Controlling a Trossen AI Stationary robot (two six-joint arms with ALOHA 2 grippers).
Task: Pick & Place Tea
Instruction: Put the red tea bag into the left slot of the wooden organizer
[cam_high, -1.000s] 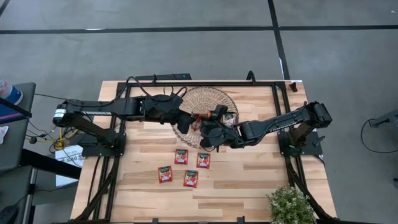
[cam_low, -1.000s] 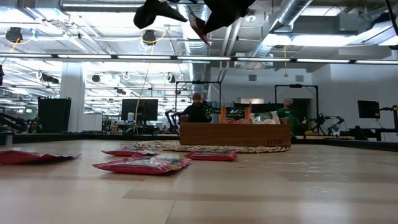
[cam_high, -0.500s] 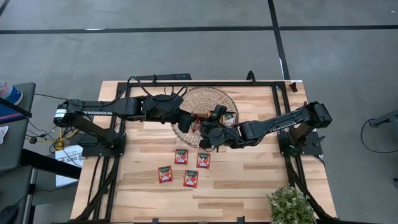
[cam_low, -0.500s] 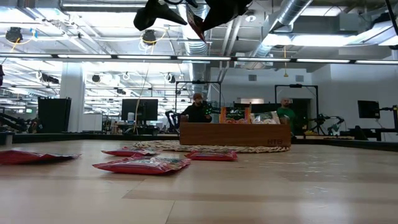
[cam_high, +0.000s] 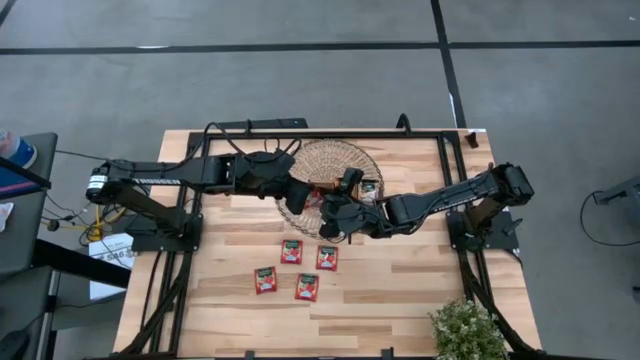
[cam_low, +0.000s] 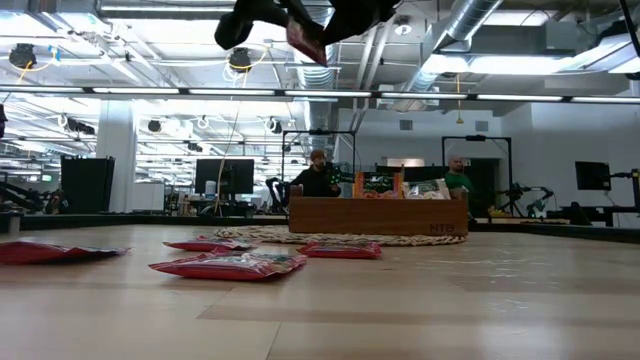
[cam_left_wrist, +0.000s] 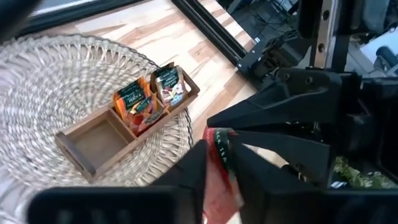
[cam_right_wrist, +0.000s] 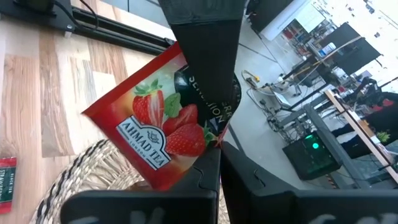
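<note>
Your right gripper (cam_right_wrist: 217, 146) is pinched shut on the lower corner of a red strawberry tea sachet (cam_right_wrist: 155, 140), and it holds it in the air above the round woven mat (cam_high: 335, 160). The left gripper (cam_left_wrist: 219, 163) meets it there from the opposite side. Its fingers (cam_left_wrist: 186, 171) stand narrow on both sides of the same sachet (cam_left_wrist: 217, 171), but you cannot tell from these views if they already press on it. In the low view the sachet (cam_low: 305, 38) hangs high between the two dark grippers, tilted, well above the table (cam_low: 450, 300).

Under the grippers, on the mat, you see the wooden tray (cam_left_wrist: 121, 134). The two compartments at one end hold some upright sachets (cam_left_wrist: 149, 99), and the compartment at the other end shows only bare wood. Farther from the grippers, toward the front edge of the table, four red sachets (cam_high: 297, 268) lie flat on the wood, near each other but apart. Still farther, at the front right corner, there is a green plant (cam_high: 467, 330).

In the high view the arms cover the held sachet nearly fully, so you see only a small red piece. In the low view the grippers are cut off by the edge of the picture. Behind the tray, two people (cam_low: 318, 175) are in the room, small and hard to make out.
</note>
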